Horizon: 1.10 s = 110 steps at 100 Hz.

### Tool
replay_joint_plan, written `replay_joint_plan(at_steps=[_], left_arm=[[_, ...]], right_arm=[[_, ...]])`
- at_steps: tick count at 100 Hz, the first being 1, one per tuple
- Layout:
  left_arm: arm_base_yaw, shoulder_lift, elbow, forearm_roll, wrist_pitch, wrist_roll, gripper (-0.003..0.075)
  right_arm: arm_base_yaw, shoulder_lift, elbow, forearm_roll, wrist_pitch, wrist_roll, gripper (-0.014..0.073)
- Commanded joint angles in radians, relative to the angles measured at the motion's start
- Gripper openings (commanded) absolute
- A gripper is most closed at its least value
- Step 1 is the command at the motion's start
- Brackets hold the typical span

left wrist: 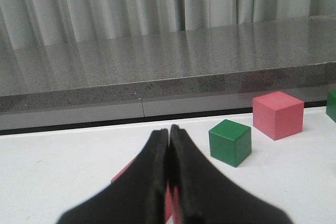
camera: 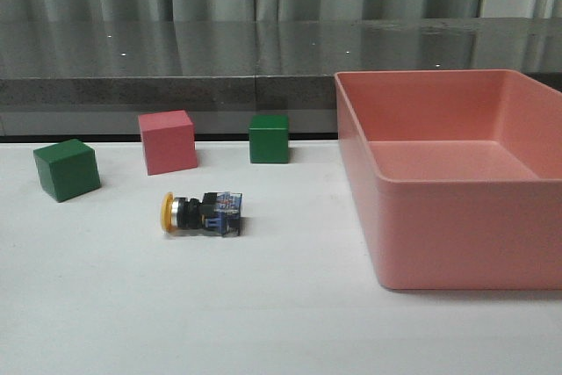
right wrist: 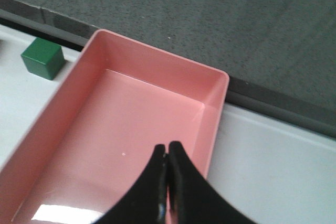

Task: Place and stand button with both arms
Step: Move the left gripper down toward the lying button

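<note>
Front view, L to R on white table (camera: 263, 305): green cube (camera: 67, 169) far left, pink cube (camera: 167, 140) just right of it, button (camera: 202, 213) nearer the camera, lying on its side w/ yellow cap pointing left and clear base block right, touching nothing. Second green cube (camera: 269, 138) behind and right of button. Large pink bin (camera: 457, 182) filling right side, nothing seen inside. No arms in front view. Left gripper (left wrist: 169, 145) in left wrist view: fingers pressed together, holding nothing. Right gripper (right wrist: 167, 158) in right wrist view: closed too, empty, hovering over bin. Task not begun. Risks, as judgement: round collar likely to roll when nudged; small base block may tip again if released off-vertical; cubes nearby could get bumped on approach.
</note>
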Motion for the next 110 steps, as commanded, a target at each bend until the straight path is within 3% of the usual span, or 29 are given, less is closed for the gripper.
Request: replay_joint_plan(at_steps=[1,26,48,62,70,85,110], left_arm=[[0.001,-0.031,0.029,0.034,-0.079,-0.011,-0.0019],[0.001,-0.031,0.029,0.033,-0.079,-0.011,-0.0019],[0.001,-0.031,0.029,0.012,-0.094,-0.011,-0.0019],[0.001,-0.031,-0.005,-0.171,-0.104,-0.011,-0.0019],[-0.003,-0.018,-0.083,-0.247,-0.018,-0.011,-0.0019],[-0.048,0.089,-0.282,-0.252,0.208,-0.011,-0.0019],[-0.216,0.538,-0.679,-0.252,0.385,0.053,-0.0019]], right_arm=[[-0.037,-0.14,0.148,-0.002,-0.201,0.006,-0.0061],[-0.058,-0.433,0.512,-0.002,-0.399,0.006,-0.0061],[-0.058,-0.53,0.602,-0.002,-0.427,0.006,-0.0061],[-0.058,-0.533,0.606,-0.001,-0.426,0.006,-0.0061],[-0.058,-0.533,0.606,-0.001,-0.426,0.006,-0.0061],[-0.058,-0.533,0.606,-0.001,-0.427,0.006,-0.0061],[-0.058,-0.533,0.606,-0.001,-0.427,0.006,-0.0061]])
